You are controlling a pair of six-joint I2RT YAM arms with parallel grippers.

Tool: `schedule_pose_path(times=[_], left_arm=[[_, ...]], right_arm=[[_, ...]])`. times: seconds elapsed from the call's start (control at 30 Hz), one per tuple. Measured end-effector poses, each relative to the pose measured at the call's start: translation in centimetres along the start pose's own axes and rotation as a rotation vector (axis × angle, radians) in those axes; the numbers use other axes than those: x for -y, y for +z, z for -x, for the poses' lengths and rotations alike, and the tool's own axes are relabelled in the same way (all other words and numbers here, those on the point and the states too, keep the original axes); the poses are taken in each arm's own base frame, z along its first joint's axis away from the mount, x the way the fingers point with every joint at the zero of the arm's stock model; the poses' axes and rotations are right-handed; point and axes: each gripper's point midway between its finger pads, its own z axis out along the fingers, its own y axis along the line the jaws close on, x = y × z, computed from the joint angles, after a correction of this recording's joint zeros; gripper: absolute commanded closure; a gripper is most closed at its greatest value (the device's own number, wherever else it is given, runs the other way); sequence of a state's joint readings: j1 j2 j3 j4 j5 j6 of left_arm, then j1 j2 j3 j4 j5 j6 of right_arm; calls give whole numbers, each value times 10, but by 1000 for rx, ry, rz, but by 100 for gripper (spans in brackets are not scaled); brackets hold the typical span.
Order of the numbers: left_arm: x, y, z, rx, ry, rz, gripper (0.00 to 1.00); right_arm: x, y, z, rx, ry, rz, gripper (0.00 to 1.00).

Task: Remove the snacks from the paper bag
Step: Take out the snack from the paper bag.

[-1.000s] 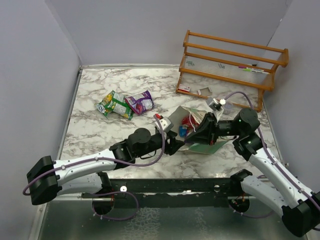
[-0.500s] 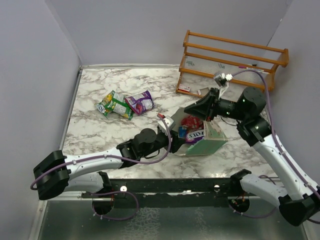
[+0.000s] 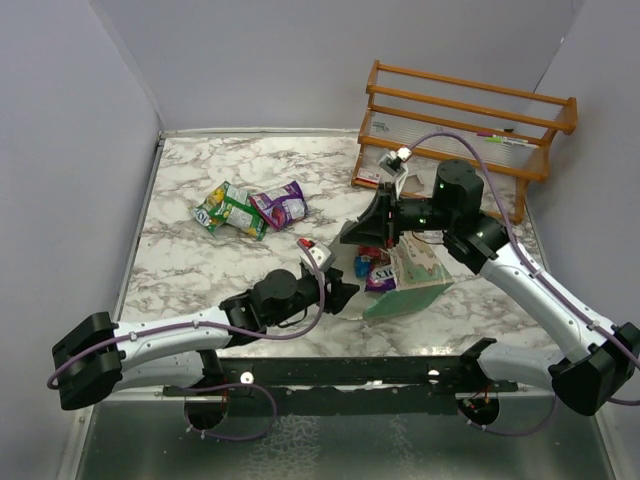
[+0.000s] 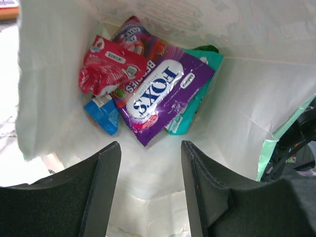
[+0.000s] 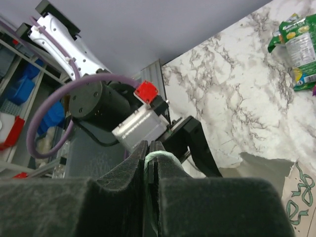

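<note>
Near the desk's (image 3: pixel 190 265) middle, the right tool (image 5: pixel 149 154) clamps the bag's (image 3: pixel 415 272) rim; the left tool (image 4: pixel 150 145) gapes at snacks (image 4: pixel 148 96) inside.

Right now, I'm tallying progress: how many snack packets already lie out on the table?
3, clustered left of the paper bag: a green-yellow packet leftmost, a green packet beside it, a purple packet rightmost. They touch, so another may hide beneath.

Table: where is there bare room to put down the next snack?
The marble table is bare left of the loose packets, behind them up to the rack, and in front of them. Crowded around the paper bag, where left gripper and right gripper meet.
</note>
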State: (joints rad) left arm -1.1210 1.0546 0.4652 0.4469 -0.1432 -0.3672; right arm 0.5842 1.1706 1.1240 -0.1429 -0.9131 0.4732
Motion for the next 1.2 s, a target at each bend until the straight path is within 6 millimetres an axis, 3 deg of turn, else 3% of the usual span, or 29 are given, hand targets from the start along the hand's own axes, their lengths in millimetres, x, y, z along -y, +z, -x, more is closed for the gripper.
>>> schedule_pose_path(times=[0.23, 0.43, 0.7, 0.93, 1.2], left_arm=[[-8, 1, 8, 16, 104, 31, 41], [-14, 21, 10, -12, 273, 52, 41], [-26, 54, 2, -68, 505, 78, 26], [-34, 74, 14, 1, 602, 112, 18], [-43, 106, 33, 65, 638, 150, 18]], right_arm=[[-3, -6, -16, -36, 9, 3, 94], [-17, -17, -13, -20, -49, -1, 95], [-24, -22, -10, -6, -89, 4, 98], [-25, -28, -12, -10, -90, -14, 98], [-16, -37, -2, 35, -121, -83, 98]])
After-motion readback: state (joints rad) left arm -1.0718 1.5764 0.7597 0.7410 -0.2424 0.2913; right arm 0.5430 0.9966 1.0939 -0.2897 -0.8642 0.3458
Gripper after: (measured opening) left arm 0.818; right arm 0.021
